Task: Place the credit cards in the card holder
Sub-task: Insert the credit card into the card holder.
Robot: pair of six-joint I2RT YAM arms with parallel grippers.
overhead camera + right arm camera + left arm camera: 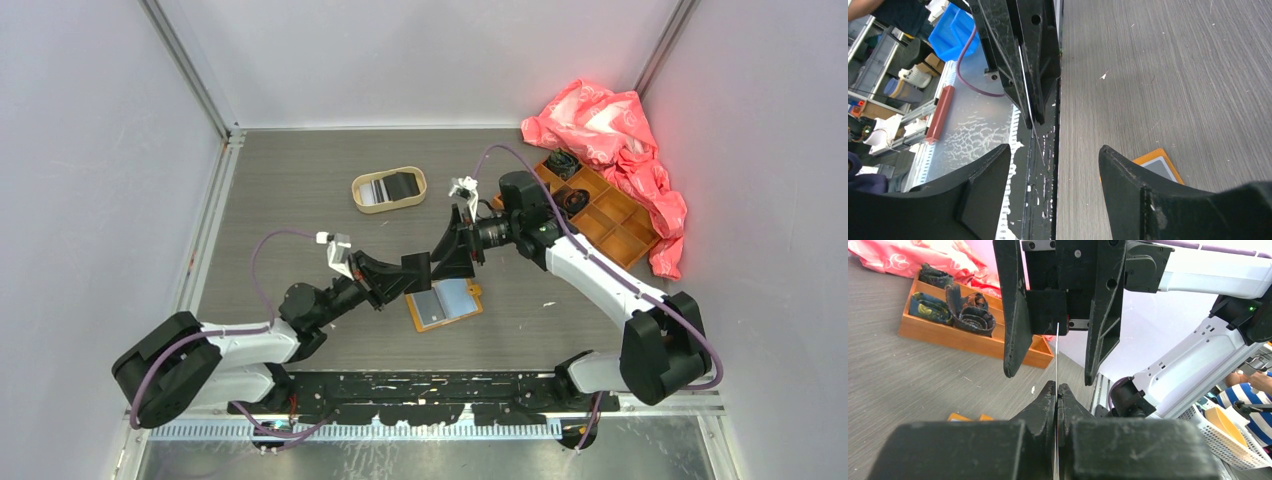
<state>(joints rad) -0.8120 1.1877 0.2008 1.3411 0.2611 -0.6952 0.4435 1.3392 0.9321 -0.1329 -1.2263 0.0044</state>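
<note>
The left hand point(1057, 386) is clamped tight on a credit card point(1056, 347), which stands edge-on between its fingers and shows a black face from above; the right hand point(1054, 152) faces it with its jaws spread wide, one finger on each side of that card and neither touching it; both hands meet above the middle of the bench point(300, 200), a little toward the near edge; the card holder point(478, 294) lies open and flat on the bench just below them, with a pale card point(447, 303) resting on it; an oval tan tray point(389, 208) sits nearer the far edge, holding a striped card point(372, 188) and a black card point(402, 185) side by side; an orange compartmented box point(600, 215) stands toward the far right corner, with a pink plastic bag point(600, 130) bunched along its far and right sides.
</note>
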